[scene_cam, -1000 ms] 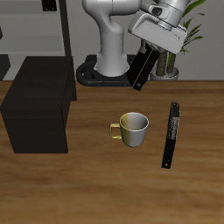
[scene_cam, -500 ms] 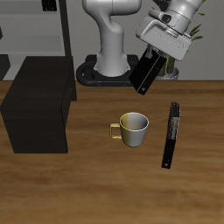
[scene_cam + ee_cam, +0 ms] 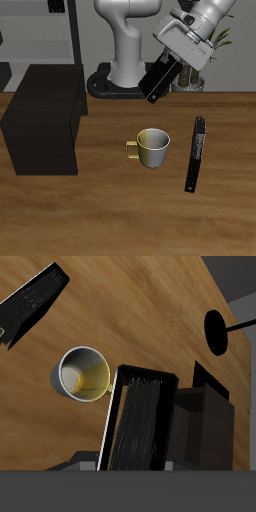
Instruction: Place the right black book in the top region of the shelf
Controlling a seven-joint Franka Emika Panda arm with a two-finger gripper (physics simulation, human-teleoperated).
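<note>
My gripper (image 3: 174, 60) is shut on the right black book (image 3: 161, 78), a chunky black hardcover, and holds it tilted in the air above the back of the table, behind the mug. In the wrist view the book (image 3: 140, 421) hangs between my fingers with its dark page edge showing. The shelf (image 3: 42, 118), a large plain black box, stands on the table well to the side of the book; it also shows in the wrist view (image 3: 212, 421). Its top is bare.
A cream mug (image 3: 152, 147) stands mid-table, also in the wrist view (image 3: 83, 372). A long thin black book (image 3: 194, 153) stands upright beside it, also in the wrist view (image 3: 32, 301). A grey open-frame rack (image 3: 40, 40) stands behind the shelf. A potted plant (image 3: 200, 60) stands at the back.
The gripper has lifted slightly and tilted the held book more, swinging its lower end toward the shelf side. Nothing else moved.
</note>
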